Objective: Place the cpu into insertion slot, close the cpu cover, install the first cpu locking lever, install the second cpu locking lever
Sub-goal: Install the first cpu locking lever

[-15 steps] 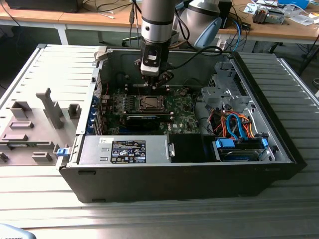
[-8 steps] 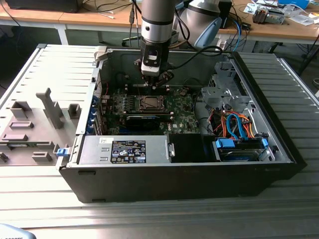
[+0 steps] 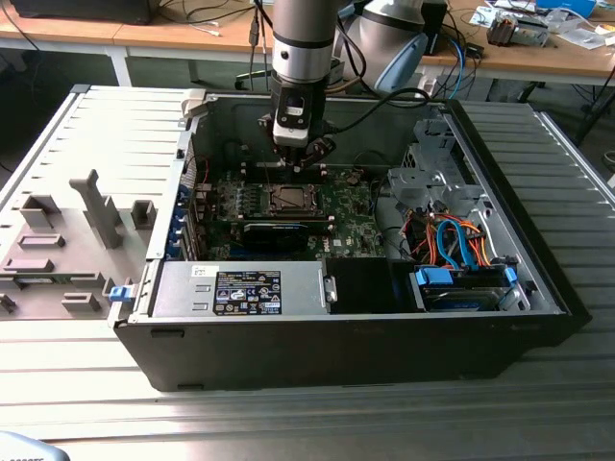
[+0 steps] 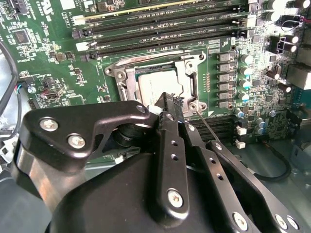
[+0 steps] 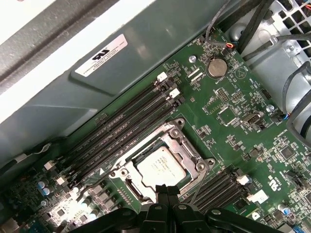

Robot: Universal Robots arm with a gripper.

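Black memory slots (image 5: 124, 127) flank the cpu (image 5: 163, 164); closed end effector (image 5: 168, 190) just above.

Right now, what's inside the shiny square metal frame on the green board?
The small square silvery-grey cpu lies flat inside the silvery metal frame. The black end effector covers one edge, and the socket beneath is hidden.

Quick tally from my end: one cpu (image 5: 160, 167), one cpu cover (image 5: 194, 154), one coin battery (image 5: 216, 68), one white label (image 5: 102, 54), one gripper (image 5: 167, 189), one open computer case (image 3: 336, 355) (the long memory slots (image 5: 126, 131) run in two banks, couldn't count them cleanly).
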